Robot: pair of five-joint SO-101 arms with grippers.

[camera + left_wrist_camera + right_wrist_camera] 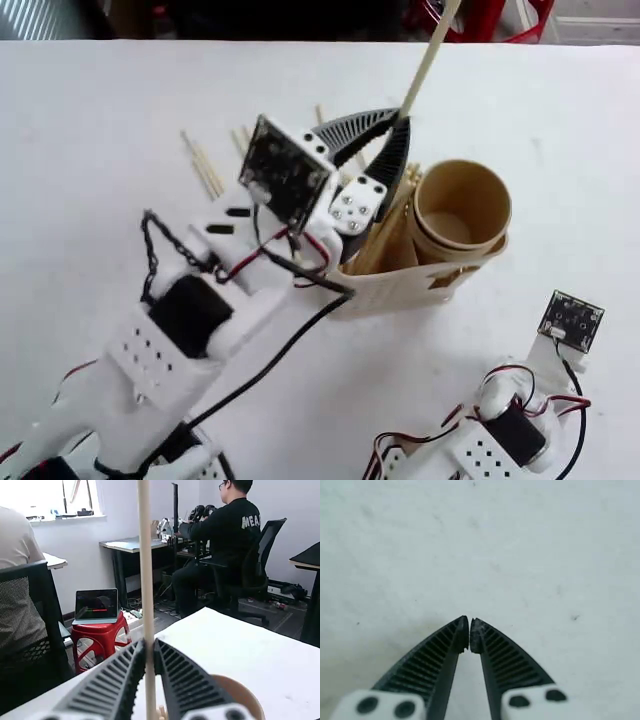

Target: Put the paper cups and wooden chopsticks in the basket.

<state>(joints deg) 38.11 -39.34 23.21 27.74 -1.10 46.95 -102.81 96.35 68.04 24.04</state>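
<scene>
Left hand (402,122) clamped on pale wooden chopstick (428,55), held near upright over white basket (400,292) (tan paper cups (462,215) nested inside). Right hand (470,622) pressed together, empty, above white tabletop (100,100). Loose chopsticks (203,165) lie left of the basket.

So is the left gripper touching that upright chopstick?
Touching. The left wrist view shows the chopstick clamped in the left gripper, no gap on either side.

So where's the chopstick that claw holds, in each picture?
High view: chopstick slants up from the left claw, top centre-right.
Left wrist view: chopstick upright in the left claw.
Right wrist view: right claw over the table.
Shared landmark: the cup beside the left claw.
</scene>
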